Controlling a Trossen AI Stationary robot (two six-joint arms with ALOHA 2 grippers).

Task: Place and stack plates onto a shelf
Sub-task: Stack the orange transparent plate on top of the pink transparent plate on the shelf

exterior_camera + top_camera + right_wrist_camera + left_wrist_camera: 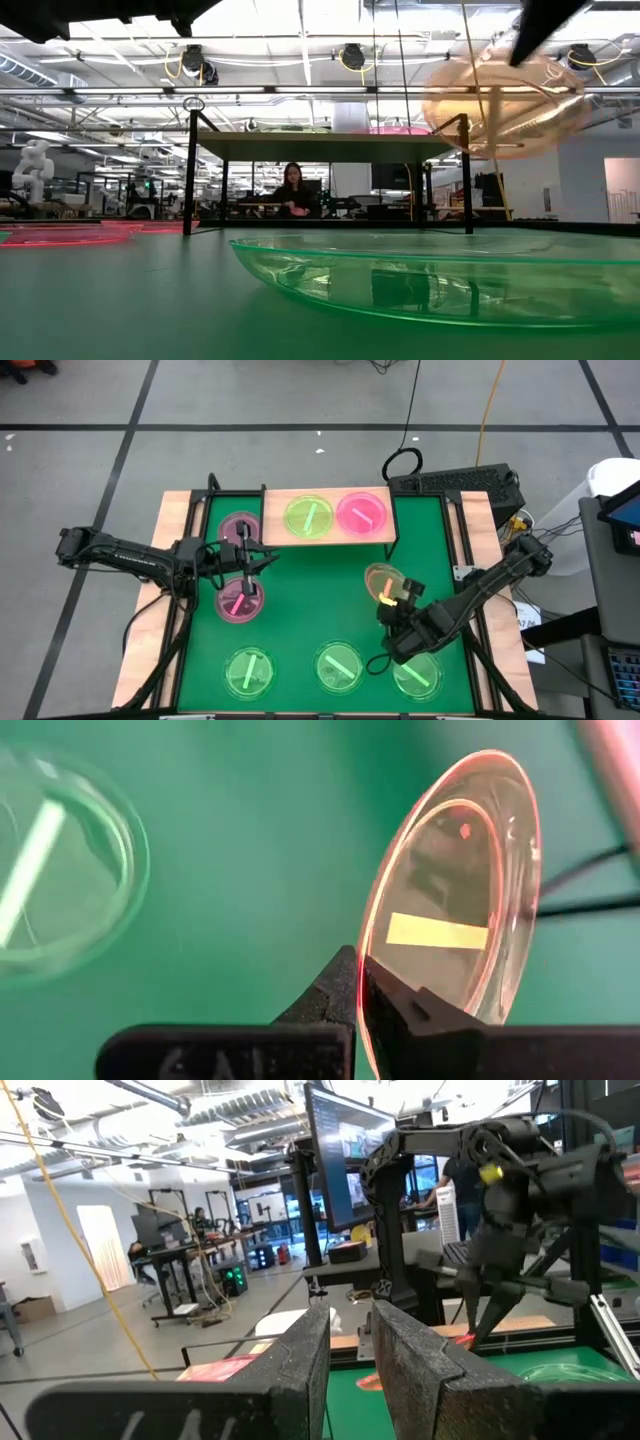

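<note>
Orange and see-through, the orange plate [383, 583] has a bright yellow bar across it. From above, it sits in the right gripper [392, 606], lifted over the green mat [310, 600] just in front of the shelf's right end. The shelf [327, 532] is a pale wooden board carrying a green plate [308, 517] and a pink plate [361, 513] side by side. The left gripper [247, 560] hangs above another pink dish [239, 600] near the shelf's left end, with one more pink dish [238, 528] behind it. Three green dishes [339, 666] line the near edge of the mat.

From table height, the orange plate [505, 105] floats tilted and blurred, level with the shelf board [325, 146] on its thin black legs; a person sits far behind. A big green dish [440, 285] fills the foreground.

The left wrist camera shows its own fingers [300, 1365] with a narrow gap and nothing between them, which the overhead picture does not settle.

The right wrist camera shows the fingers [325, 995] pinched tight on the plate's rim [455, 910], plate edge-on above the mat.
</note>
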